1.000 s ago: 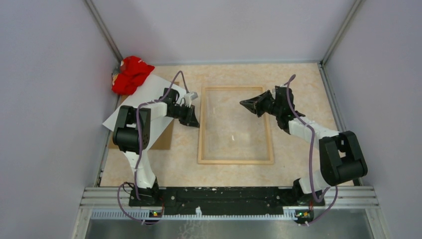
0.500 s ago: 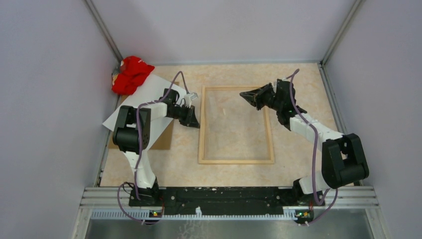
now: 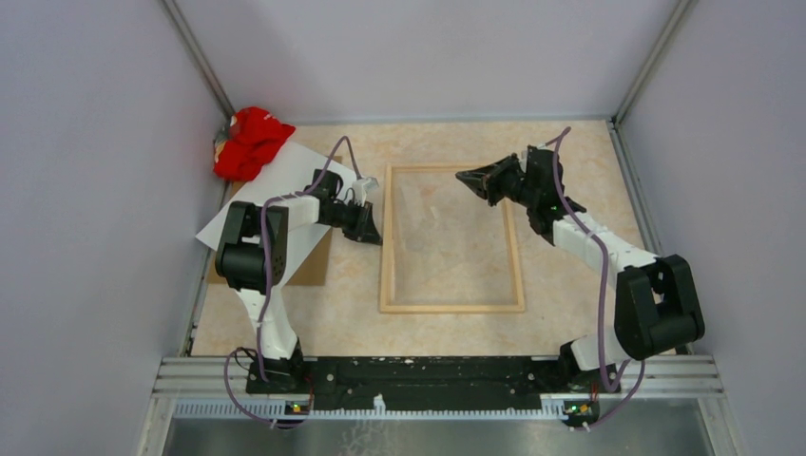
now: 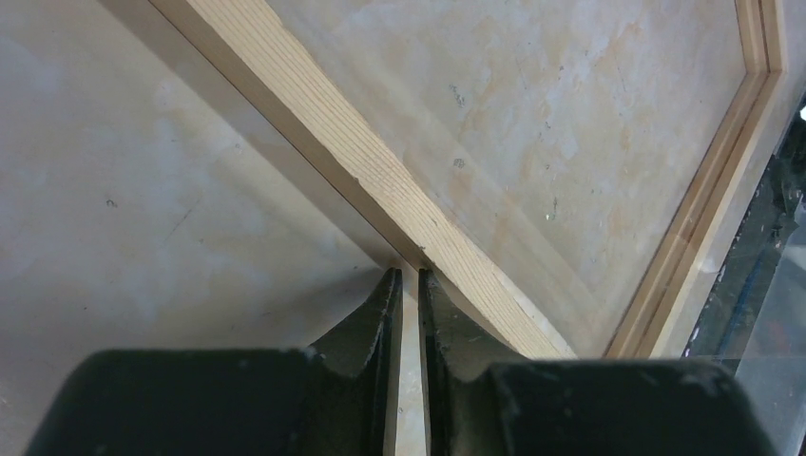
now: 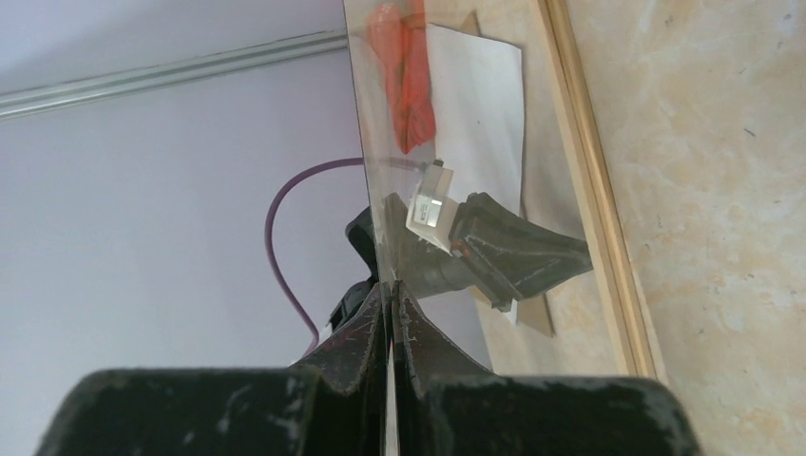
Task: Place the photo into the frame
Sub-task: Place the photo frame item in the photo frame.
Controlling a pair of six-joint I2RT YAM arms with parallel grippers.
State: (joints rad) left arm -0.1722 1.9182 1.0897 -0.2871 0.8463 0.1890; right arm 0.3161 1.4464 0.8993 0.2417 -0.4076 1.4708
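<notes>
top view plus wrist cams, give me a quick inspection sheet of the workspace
surface: beige marbled table, no spills seen
photo: white back up, at the left, lying on a brown board, not in the frame
frame: light wood frame, flat at the centre of the table
clutter: red cloth in the far left corner
left gripper: jaws a slit apart, nothing seen between them, tips at the frame's left rail
right gripper: shut on the edge of a clear pane, held tilted above the frame
cables: purple cables looped along both arms, not snagged on anything seen
surroundings: plain lilac-grey walls on three sides
</notes>
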